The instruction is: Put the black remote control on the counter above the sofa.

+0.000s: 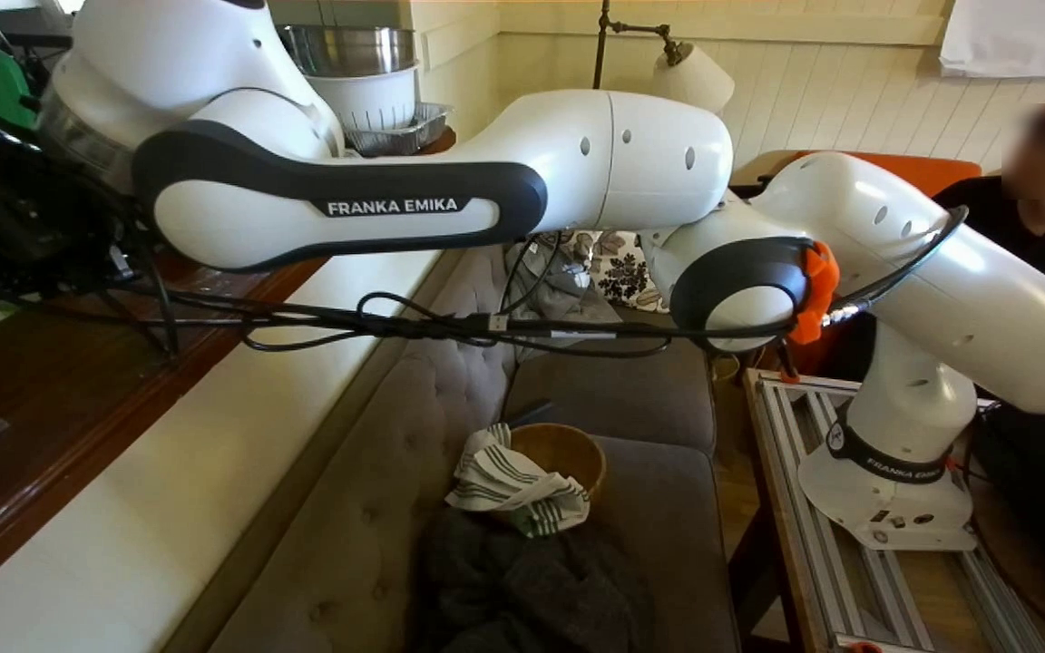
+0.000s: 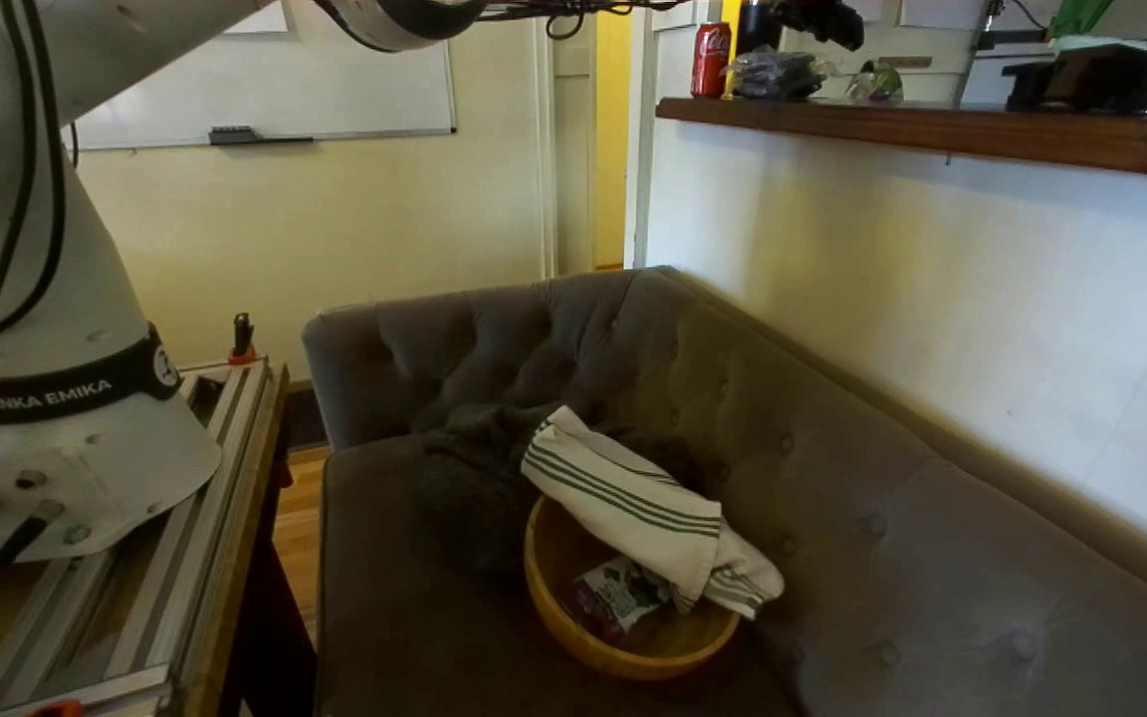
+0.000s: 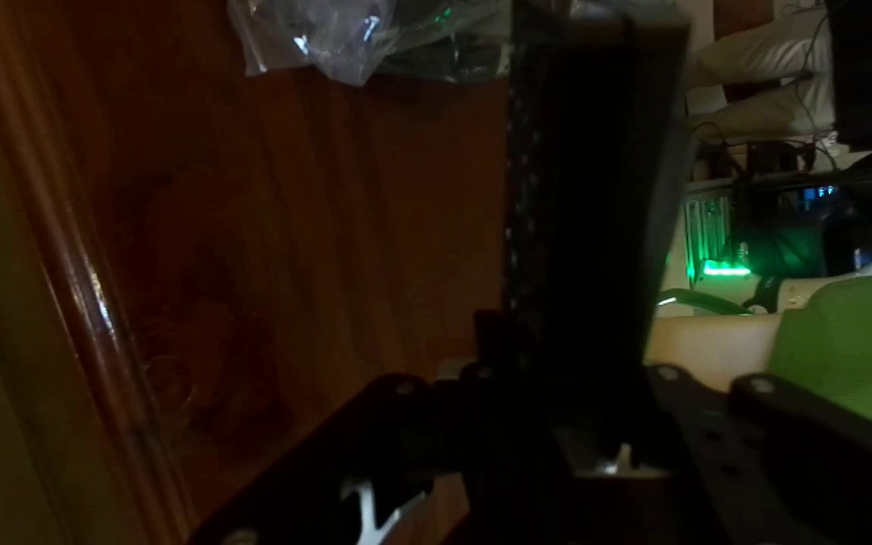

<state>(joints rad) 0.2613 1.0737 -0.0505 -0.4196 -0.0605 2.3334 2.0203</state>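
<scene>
Your end effector (image 3: 561, 344) grasps the remote (image 3: 595, 197) near one end, likely so the rest clears the bench (image 3: 292, 257) edge.

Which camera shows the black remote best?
The wrist view. There the black remote control looks big and close up, held in the gripper, with little pale specks along one edge, though the picture is dark and blurry. In both exterior views, I can't pick it out for sure.

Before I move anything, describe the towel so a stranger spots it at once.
Find the sofa, then the wooden bowl on its seat. The towel drapes over the bowl's rim: white with green stripes, unlike the plain dark cloth beside the bowl.
</scene>
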